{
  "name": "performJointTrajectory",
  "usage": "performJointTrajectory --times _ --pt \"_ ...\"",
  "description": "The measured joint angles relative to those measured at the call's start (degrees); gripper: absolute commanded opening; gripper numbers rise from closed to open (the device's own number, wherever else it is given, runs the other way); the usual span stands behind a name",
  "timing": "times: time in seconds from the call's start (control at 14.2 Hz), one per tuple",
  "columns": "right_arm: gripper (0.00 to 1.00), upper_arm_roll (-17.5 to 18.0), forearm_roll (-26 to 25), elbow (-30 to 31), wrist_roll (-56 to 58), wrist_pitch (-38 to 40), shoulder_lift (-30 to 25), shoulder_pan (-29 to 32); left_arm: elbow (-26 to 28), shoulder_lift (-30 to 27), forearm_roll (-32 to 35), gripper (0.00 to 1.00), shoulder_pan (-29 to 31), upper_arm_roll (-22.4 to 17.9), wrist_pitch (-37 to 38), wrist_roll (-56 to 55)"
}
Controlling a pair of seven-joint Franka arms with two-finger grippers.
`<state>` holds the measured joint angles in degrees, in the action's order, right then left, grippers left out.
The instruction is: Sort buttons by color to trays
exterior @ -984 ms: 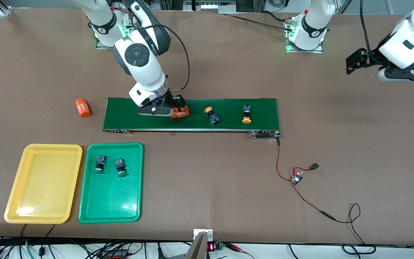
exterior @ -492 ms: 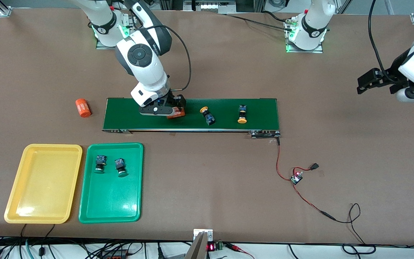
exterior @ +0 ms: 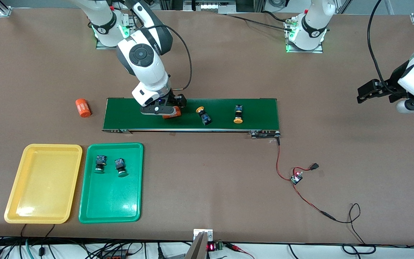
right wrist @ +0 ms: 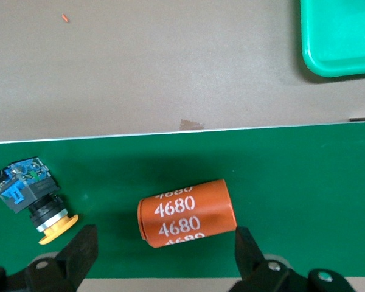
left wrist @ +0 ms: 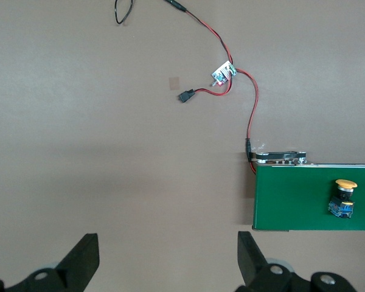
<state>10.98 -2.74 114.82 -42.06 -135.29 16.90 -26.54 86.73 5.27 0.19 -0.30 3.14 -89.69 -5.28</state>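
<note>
1. two green buttons [exterior: 100, 162] [exterior: 120, 167] are lying in the green tray [exterior: 110, 208], so that half looks done.
2. two yellow buttons [exterior: 203, 116] [exterior: 238, 113] are sitting on the belt [exterior: 128, 115]; the yellow tray [exterior: 43, 216] is holding nothing.
3. the right gripper [exterior: 161, 111] is hanging spread over the belt, an orange cylinder [right wrist: 185, 212] between its fingers, ungripped.
4. the left gripper [exterior: 367, 91] is waiting, released, over bare table past the belt's end.
5. another cylinder [exterior: 83, 107] is lying beside the belt.

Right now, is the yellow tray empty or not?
Empty: the yellow tray shows only bare plastic; both yellow-capped buttons lie on the conveyor belt.
</note>
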Motion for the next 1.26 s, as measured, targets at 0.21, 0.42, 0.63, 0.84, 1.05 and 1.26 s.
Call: performJointTrajectory --times 0.21,0.42,0.63,0.84,1.05,1.26 --pt "1.0 -0.1 0.0 0.0 -0.5 0.0 0.5 -2.4 0.0 0.6 0.0 1.0 -0.4 0.1 -1.0 0.0" --pt "1.0 -0.8 -1.1 -1.4 -3.0 -0.2 2.5 -6.3 0.0 0.9 0.0 1.0 -0.3 0.1 -1.1 0.0" --pt "1.0 -1.9 -3.0 -5.1 -3.7 -0.2 6.1 -9.6 0.0 0.9 0.0 1.0 -0.3 0.1 -1.2 0.0" --pt "1.0 -4.3 -5.1 -7.7 -3.9 -0.4 9.3 -11.4 0.0 1.1 0.0 1.0 -0.4 0.1 -1.3 0.0" --pt "1.0 -7.2 -7.6 -10.0 -3.9 -1.7 10.8 -11.5 0.0 1.8 0.0 1.0 -0.4 0.1 -1.5 0.0" --pt "1.0 -8.3 -7.6 -11.5 -3.7 -4.1 12.2 -11.6 0.0 2.0 0.0 1.0 -0.4 0.1 -1.5 0.0"
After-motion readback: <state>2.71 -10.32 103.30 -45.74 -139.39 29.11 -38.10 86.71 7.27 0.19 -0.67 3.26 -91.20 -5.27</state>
